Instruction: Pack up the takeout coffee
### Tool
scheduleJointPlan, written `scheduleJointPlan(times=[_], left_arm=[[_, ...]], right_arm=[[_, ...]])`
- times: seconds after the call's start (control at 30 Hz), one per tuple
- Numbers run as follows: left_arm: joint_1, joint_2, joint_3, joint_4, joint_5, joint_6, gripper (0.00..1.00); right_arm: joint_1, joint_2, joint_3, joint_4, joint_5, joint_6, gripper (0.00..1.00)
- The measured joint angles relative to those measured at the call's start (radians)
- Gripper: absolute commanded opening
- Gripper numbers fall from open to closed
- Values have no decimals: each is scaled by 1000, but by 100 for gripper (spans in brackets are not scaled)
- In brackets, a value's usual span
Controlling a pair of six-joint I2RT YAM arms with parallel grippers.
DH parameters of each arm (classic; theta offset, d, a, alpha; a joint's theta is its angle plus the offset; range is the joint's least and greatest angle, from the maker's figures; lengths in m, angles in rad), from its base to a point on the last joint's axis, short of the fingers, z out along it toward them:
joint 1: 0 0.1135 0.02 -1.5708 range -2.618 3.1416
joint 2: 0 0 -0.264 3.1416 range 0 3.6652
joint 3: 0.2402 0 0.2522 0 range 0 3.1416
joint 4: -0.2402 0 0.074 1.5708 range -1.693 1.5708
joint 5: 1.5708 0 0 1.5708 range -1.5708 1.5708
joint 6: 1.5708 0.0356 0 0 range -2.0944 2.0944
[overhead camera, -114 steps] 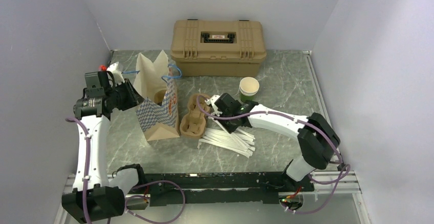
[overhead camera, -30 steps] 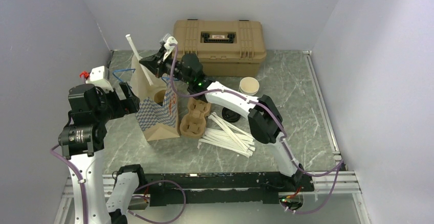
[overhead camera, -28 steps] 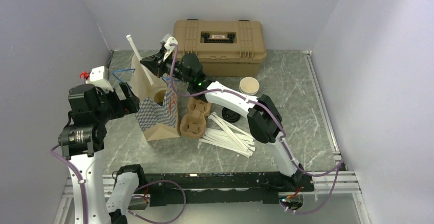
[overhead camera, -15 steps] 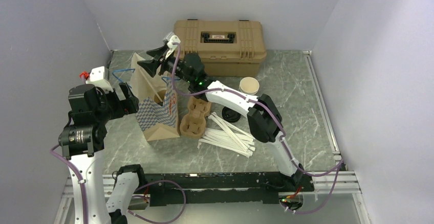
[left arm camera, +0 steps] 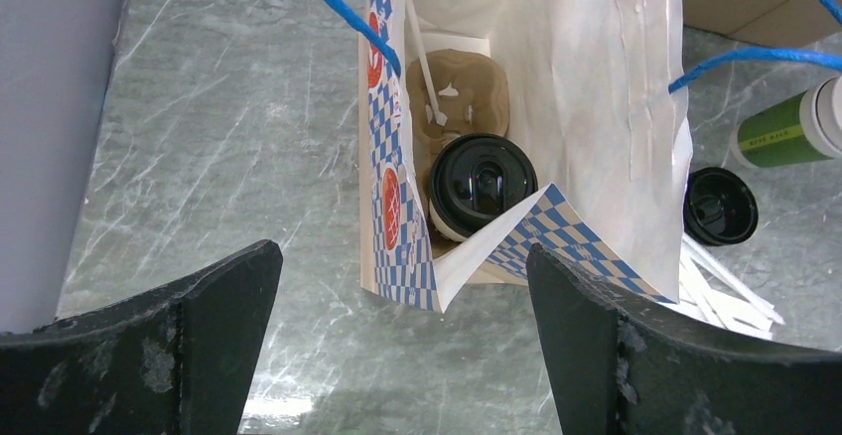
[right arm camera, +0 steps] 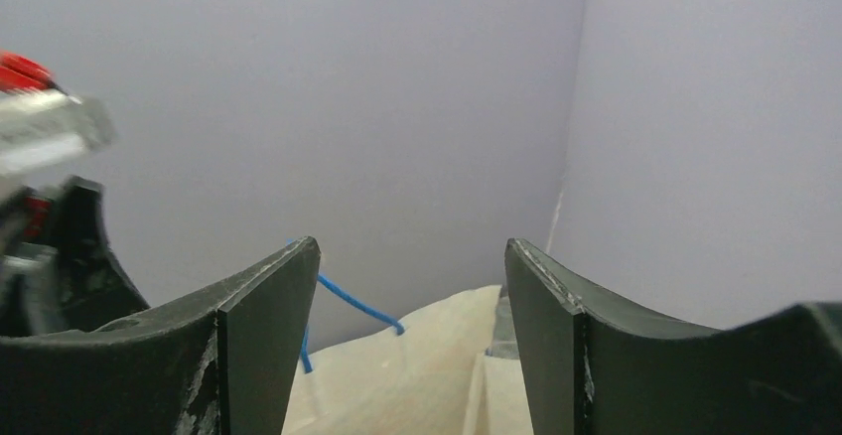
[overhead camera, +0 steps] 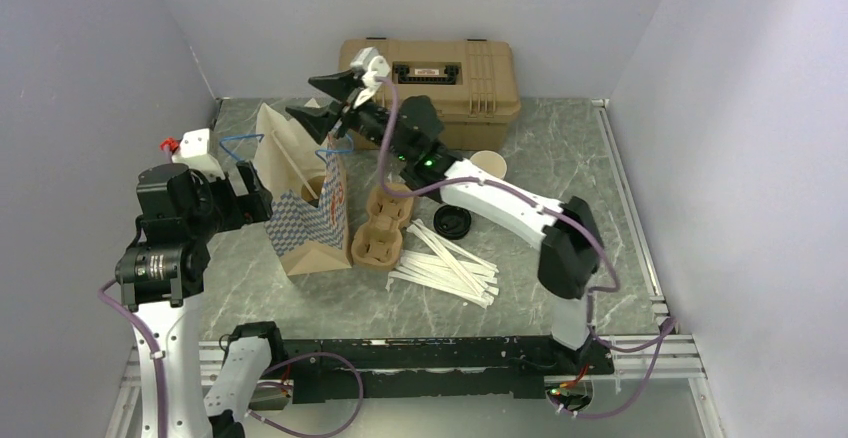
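The takeout coffee (left arm camera: pixel 483 185), a tan cup under a round black lid, stands inside the open paper bag (left arm camera: pixel 606 87) in a brown cup carrier (left arm camera: pixel 457 82). A white straw (left arm camera: pixel 421 53) leans in the bag beside it. From above, the bag (overhead camera: pixel 305 223) stands left of centre, and the straw (overhead camera: pixel 289 164) slants into its mouth. My left gripper (left arm camera: pixel 402 256) hangs open above the bag's near corner, holding nothing; from above it sits left of the bag (overhead camera: pixel 255 198). My right gripper (overhead camera: pixel 302 96) is open and empty in the air above the bag's back edge (right arm camera: pixel 412 251).
A green paper cup (overhead camera: pixel 490 170) (left arm camera: pixel 784 129) and a loose black lid (overhead camera: pixel 452 223) (left arm camera: pixel 720 207) sit right of the bag. A second cup carrier (overhead camera: pixel 380 233) and several white straws (overhead camera: pixel 445 268) lie near the centre. A tan toolbox (overhead camera: pixel 450 78) stands at the back.
My right gripper opened and let go of the white straw, which dropped into the bag. The gripper then rose and drew back to the right. The left gripper opened and rose a little.
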Motion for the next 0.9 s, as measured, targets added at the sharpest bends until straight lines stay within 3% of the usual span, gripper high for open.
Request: scheduleJointPlan(times=[0.2,0.43,0.9], left_arm=[[-42,9,6,-2,-31,13,99],[-60,35,61,1,-47,8,99],[-80,133,155,14,77,4,99]], right_arm=[[0,-234,-132,-41,34,-124,78],[0,-443,-219,-262,133,-236,99],[-2,-785,-440,-704,502,-223,100]])
